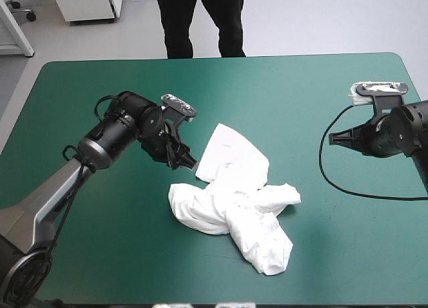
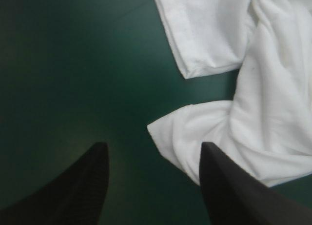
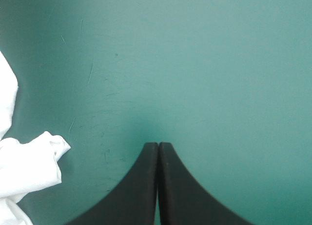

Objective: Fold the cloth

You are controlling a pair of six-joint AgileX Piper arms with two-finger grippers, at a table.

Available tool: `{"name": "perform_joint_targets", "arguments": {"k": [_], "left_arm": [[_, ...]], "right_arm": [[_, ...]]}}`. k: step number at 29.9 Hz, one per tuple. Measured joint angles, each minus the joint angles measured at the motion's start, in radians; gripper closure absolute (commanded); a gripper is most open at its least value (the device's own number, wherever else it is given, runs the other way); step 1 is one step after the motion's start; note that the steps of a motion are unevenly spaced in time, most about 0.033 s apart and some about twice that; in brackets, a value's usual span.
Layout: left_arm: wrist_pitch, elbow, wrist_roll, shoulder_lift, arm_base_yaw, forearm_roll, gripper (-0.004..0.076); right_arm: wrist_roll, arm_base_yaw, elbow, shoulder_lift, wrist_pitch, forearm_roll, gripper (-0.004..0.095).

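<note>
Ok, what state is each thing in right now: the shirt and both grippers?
T-shirt: crumpled heap on the teal-green cover, unfolded, not held.
Left gripper: open, at the heap's left edge, gripping nothing.
Right gripper: shut, empty, well apart from the T-shirt near the table's right edge.

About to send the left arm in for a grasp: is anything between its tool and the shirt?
Nothing visible. The open left tool is right at the T-shirt edge, with only bare cover around it. The right tool, shut, is well off to the side.
</note>
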Motion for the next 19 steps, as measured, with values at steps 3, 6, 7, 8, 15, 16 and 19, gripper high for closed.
{"name": "perform_joint_targets", "arguments": {"k": [3,6,7,8,15,16,19], "left_arm": [[0.006,0.012,-0.001,-0.012,0.034,-0.003,0.0323],[-0.001,0.083,-0.01,-0.03,0.052,-0.027,0.0323],[-0.014,0.111,-0.019,-0.038,0.053,-0.027,0.0323],[-0.04,0.146,-0.031,-0.047,0.054,-0.027,0.0323],[-0.22,0.292,-0.06,-0.052,0.054,-0.103,0.0323],[-0.227,0.301,-0.062,-0.044,0.054,-0.107,0.0323],[-0.24,0.317,-0.062,-0.015,0.054,-0.11,0.0323]], "right_arm": [[0.0,0.0,0.0,0.0,0.0,0.008,0.0908],[0.0,0.0,0.0,0.0,0.0,0.011,0.0908],[0.0,0.0,0.0,0.0,0.0,0.012,0.0908],[0.0,0.0,0.0,0.0,0.0,0.016,0.0908],[0.0,0.0,0.0,0.0,0.0,0.026,0.0908],[0.0,0.0,0.0,0.0,0.0,0.026,0.0908],[0.0,0.0,0.0,0.0,0.0,0.026,0.0908]]}}
